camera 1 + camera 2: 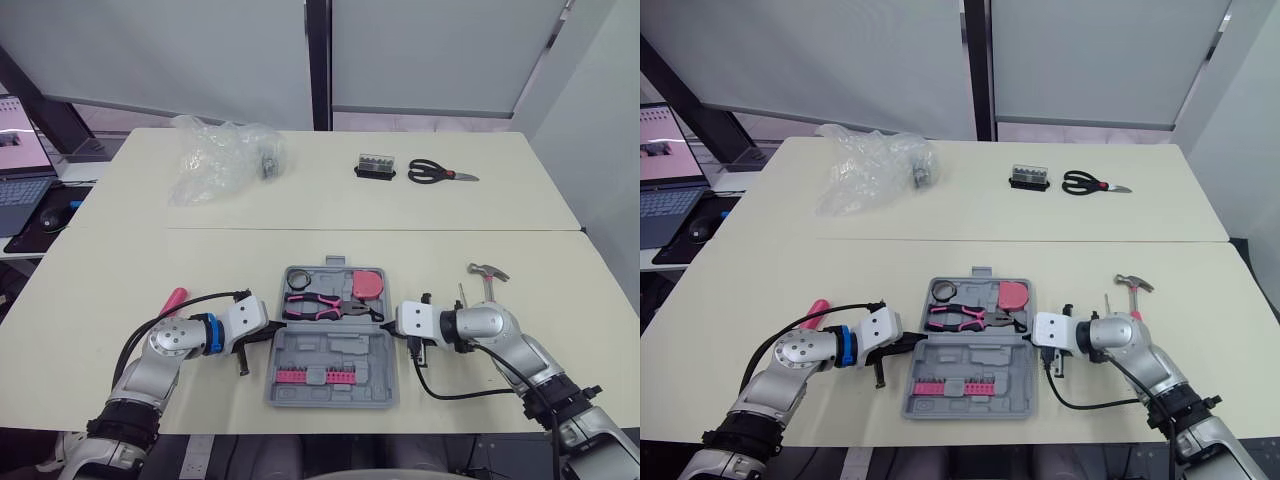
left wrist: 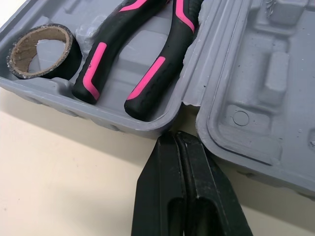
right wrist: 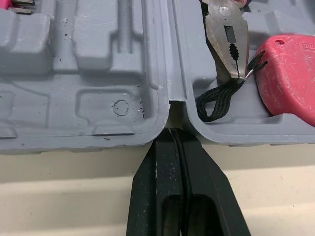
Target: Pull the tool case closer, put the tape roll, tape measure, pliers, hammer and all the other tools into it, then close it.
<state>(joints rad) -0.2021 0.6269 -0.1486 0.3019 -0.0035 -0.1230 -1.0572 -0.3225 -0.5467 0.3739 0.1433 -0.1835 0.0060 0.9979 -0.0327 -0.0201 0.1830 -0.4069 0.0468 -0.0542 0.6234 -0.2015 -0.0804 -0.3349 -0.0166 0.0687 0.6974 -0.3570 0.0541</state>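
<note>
tool case open on cream table, laptop leftward.

Crumpled clear plastic bag near far-left corner of the far tabletop. Off its left edge: open laptop, 1 mouse on black pad.

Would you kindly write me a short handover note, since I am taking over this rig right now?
Both shut: left gripper and right gripper, tips at the hinge ends of the open tool case.
In the case: tape roll, pliers, tape measure.
Out: hammer right of it, pink-handled tool left, scissors and bit box on the far table.
Left: load those, close it.
</note>
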